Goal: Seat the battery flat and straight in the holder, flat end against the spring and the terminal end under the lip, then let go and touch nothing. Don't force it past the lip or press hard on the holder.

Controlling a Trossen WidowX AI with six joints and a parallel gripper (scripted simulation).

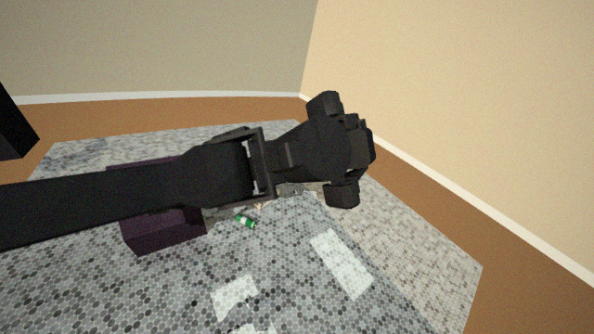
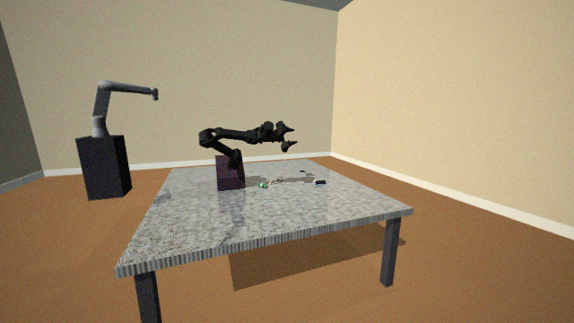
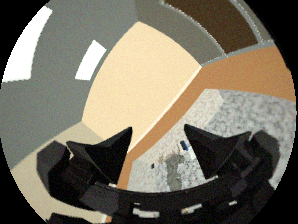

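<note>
The battery (image 1: 245, 221) (image 2: 264, 184) is small and green with a white end. It lies on its side on the speckled table (image 1: 394, 260) (image 2: 269, 215), just in front of the arm's purple base block (image 1: 158, 229) (image 2: 230, 175). A small dark holder (image 2: 319, 182) with a blue-white spot sits further right on the table; it shows tiny in the wrist view (image 3: 188, 147). My gripper (image 1: 335, 149) (image 2: 289, 136) (image 3: 158, 128) is open and empty. It hangs high above the table, between the battery and the holder. In the top view the arm hides the holder.
A small dark speck (image 2: 303, 171) lies at the table's far side. A second grey arm on a black pedestal (image 2: 104, 166) (image 1: 14, 130) stands on the floor to the left. The walls are close behind and to the right.
</note>
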